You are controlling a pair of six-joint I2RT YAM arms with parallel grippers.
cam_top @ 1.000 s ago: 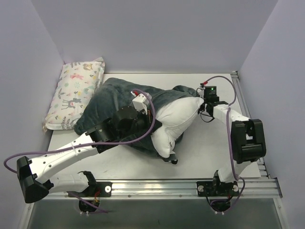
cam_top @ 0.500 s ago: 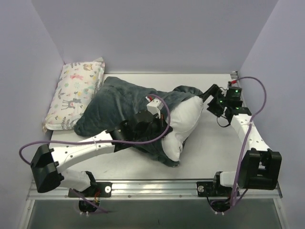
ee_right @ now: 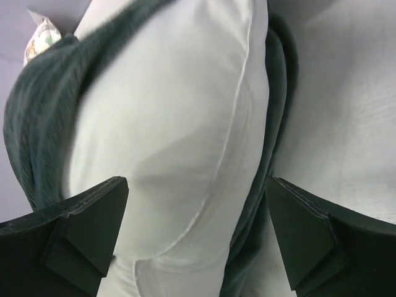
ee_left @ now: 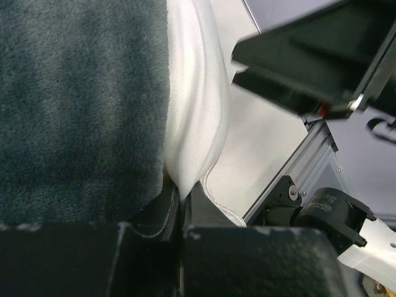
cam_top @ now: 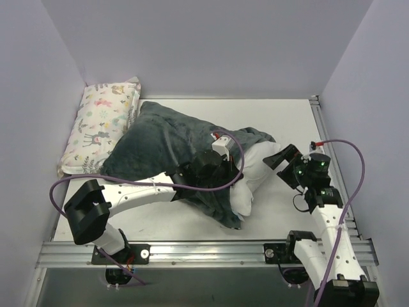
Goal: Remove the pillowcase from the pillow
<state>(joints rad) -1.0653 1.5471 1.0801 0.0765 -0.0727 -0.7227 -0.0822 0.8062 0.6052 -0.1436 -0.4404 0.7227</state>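
The pillowcase (cam_top: pixel 160 137) is plush, matt cloth; the pillow (cam_top: pixel 255 173) is smooth white fabric.

White table (cam_top: pixel 275 214), grey pillowcase (cam_top: pixel 160 137) w/ white pillow (cam_top: pixel 257 169) mid, animal-print pillow (cam_top: pixel 102 125) far left

The plush dark grey-teal fabric pillowcase (cam_top: pixel 160 137) lies crumpled in a broad mound across the middle of the bench (cam_top: pixel 281 115), fuzzy side outward. It is still wrapped over most of the plain white stuffed pillow (cam_top: pixel 259 163). The pillow's right end bulges out of the cover's open mouth and rests on the bench, with a sewn seam running along its edge. A flap of the pillowcase trails toward the near edge, beside the exposed white end.
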